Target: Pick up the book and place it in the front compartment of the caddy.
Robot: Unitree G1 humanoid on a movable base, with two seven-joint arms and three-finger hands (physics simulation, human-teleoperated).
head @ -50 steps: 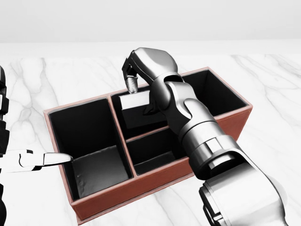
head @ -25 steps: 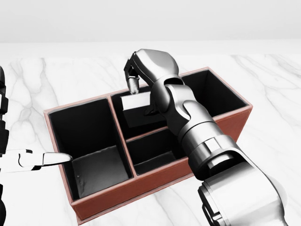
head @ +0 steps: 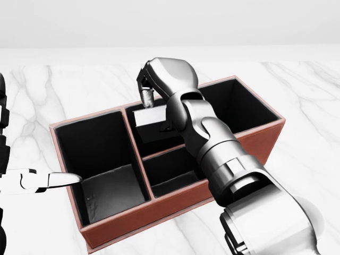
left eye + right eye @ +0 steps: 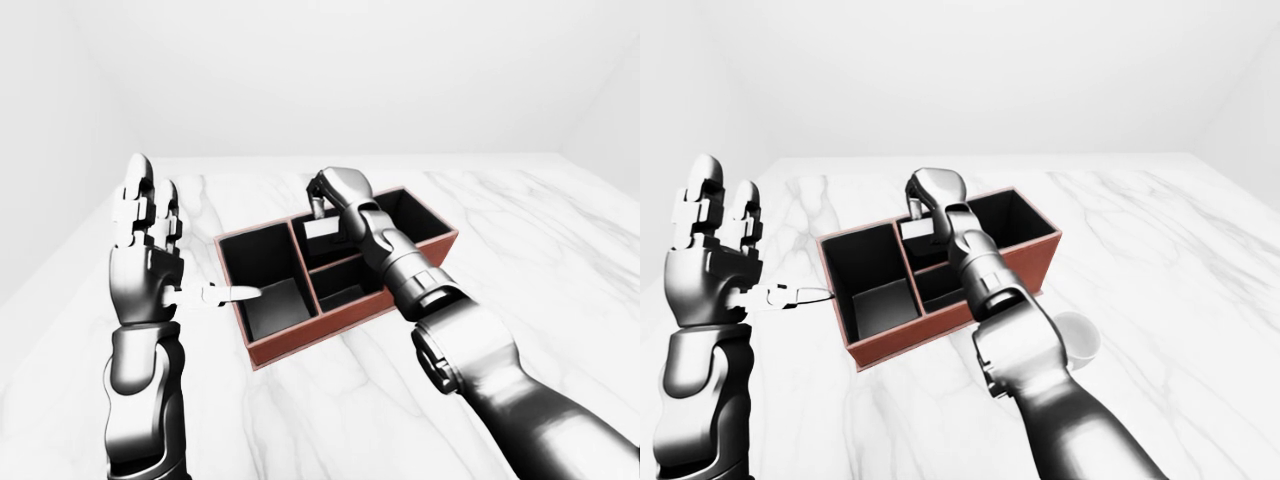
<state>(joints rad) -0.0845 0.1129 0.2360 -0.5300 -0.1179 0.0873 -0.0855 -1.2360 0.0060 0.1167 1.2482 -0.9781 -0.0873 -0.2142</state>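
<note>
Over the caddy (image 3: 255, 139), the right hand (image 3: 150, 87) pinched the book (image 3: 150, 115) by its top edge, upright in the far middle compartment. Light, stiff, probably slippery. Left hand (image 4: 145, 225) was spread open.

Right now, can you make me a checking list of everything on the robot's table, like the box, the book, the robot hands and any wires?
Surface: white marble table, veined grey.
Job's things: reddish-brown caddy with black inside, several compartments; small white book held over a middle compartment near the head view's top.
Clutter: white round cup-like thing beside the caddy, clear in the right-eye view only.
Grippers: right robot hand closed on the book; left robot hand raised, fingers open, one pointing at the caddy's left wall.
Cables: nothing seen.
Surroundings: plain white walls.
</note>
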